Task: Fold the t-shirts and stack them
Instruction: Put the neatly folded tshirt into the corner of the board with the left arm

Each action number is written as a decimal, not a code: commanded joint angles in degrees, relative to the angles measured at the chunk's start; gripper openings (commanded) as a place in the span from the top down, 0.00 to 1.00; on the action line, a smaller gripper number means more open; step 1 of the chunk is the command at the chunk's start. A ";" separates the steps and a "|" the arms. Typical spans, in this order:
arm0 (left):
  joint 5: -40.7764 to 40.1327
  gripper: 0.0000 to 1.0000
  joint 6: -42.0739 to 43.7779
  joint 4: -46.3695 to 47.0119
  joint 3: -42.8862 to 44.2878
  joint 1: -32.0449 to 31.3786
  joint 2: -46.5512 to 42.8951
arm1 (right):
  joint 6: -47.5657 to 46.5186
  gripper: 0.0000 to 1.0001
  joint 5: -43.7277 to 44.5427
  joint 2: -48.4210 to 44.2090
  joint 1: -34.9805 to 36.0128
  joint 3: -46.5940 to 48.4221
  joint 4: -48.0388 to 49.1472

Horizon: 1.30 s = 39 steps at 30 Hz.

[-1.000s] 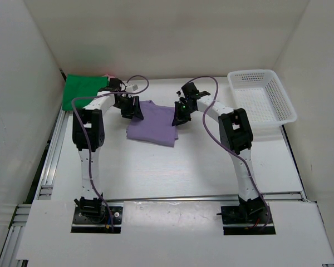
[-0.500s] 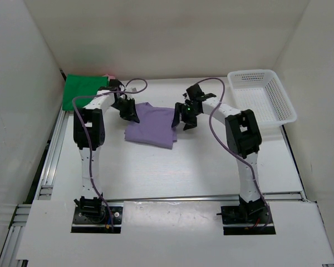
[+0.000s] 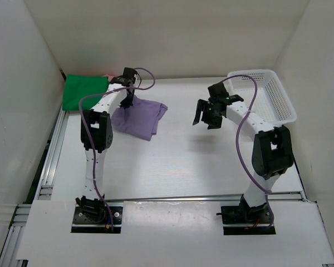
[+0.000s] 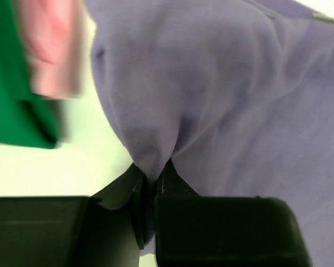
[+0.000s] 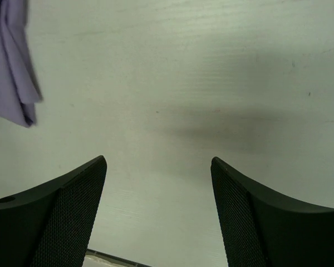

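**A:** Status: L gripper (image 3: 127,101) closed on a small pucker at the edge of the purple shirt (image 3: 138,115), upper left-centre of top view. Rest of the shirt lies folded on the table (image 3: 183,161). R gripper (image 5: 158,162) spread wide, nothing between its fingers. It sits over bare table centre-right, well apart from the cloth.

**B:** Risks from here?

**A:** Main one is the thin, one-point pinch. If the L arm (image 3: 94,130) drags or lifts, the cloth could slip out. Or the shirt could hang from that one spot & lose its shape, giving a lopsided fold. Second: the green shirt (image 3: 82,92) lies near, upper left corner. A sweep that way could snag it & mess up that pile. Third: R gripper is near the basket (image 3: 250,73), so a wide swing could knock it.

**B:** What can't be read?

**A:**
- How many layers are inside the pinch. Wrist view shows only fabric running into the closed fingers.
- The pink shirt (image 4: 53,50) is a blurred strip beside the green, upper left of L wrist view. Folded or not, over or under the green: can't tell.
- The L arm covers part of the purple shirt's left edge in top view.
- In R wrist view the purple cloth is cut off at the left edge.
- No other shirt visible.
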 commanded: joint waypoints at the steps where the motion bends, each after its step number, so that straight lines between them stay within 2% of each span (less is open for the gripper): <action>1: -20.18 0.90 0.30 7.10 4.68 -0.69 -2.08 | 0.03 0.20 3.13 -1.62 0.34 -2.58 -2.27; 8: -28.91 0.90 0.30 14.84 15.75 -0.17 2.84 | 0.03 0.20 4.89 -3.29 0.34 -4.25 -2.88; 11: -29.45 0.90 0.30 17.47 18.39 0.45 2.85 | -0.50 0.19 6.03 -3.82 -0.19 -4.87 -3.41; 21: -27.69 0.90 0.30 19.94 18.40 5.45 -1.45 | -1.02 0.19 7.17 -4.96 -0.72 -7.07 -4.03; 30: -22.08 0.90 0.30 20.47 16.99 11.16 -7.60 | -1.55 0.19 7.70 -3.91 -0.72 -5.93 -5.08; 39: -20.05 0.90 0.30 20.47 12.86 16.27 -2.69 | -1.55 0.19 7.09 -1.45 -0.72 -2.51 -5.61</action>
